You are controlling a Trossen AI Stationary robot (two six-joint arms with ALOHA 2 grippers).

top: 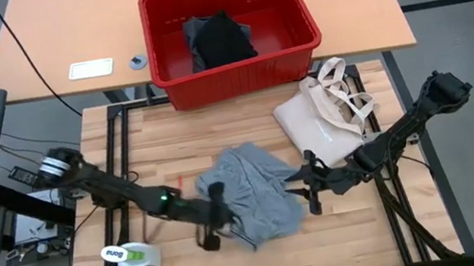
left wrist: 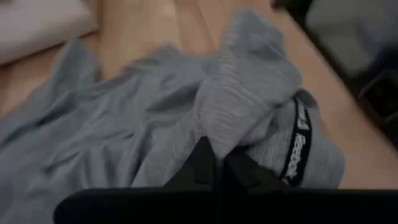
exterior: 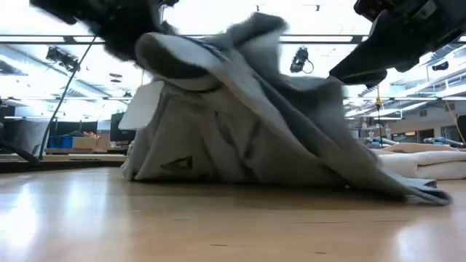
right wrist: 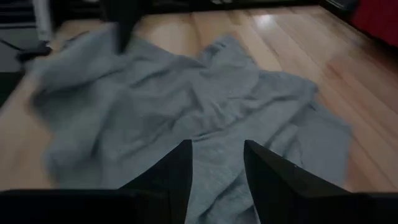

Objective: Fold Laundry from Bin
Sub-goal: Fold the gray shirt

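The laundry on the table is a light grey T-shirt, crumpled in the middle of the wooden tabletop. My left gripper sits at its near left edge, shut on a raised bunch of the cloth. My right gripper stands open at the shirt's right edge, its fingers over the cloth with nothing between them. The red bin stands at the far side with a black garment lying inside it. My left gripper pinches a bunched fold of the grey shirt between its two shut fingers, next to the dark neckband with its label. That bunch is lifted above the table. The rest of the shirt drapes slack down to the tabletop.
A cream tote bag lies to the right of the shirt, near the right arm. A small white and green object sits at the near left. Bare wood lies between the shirt and the bin.
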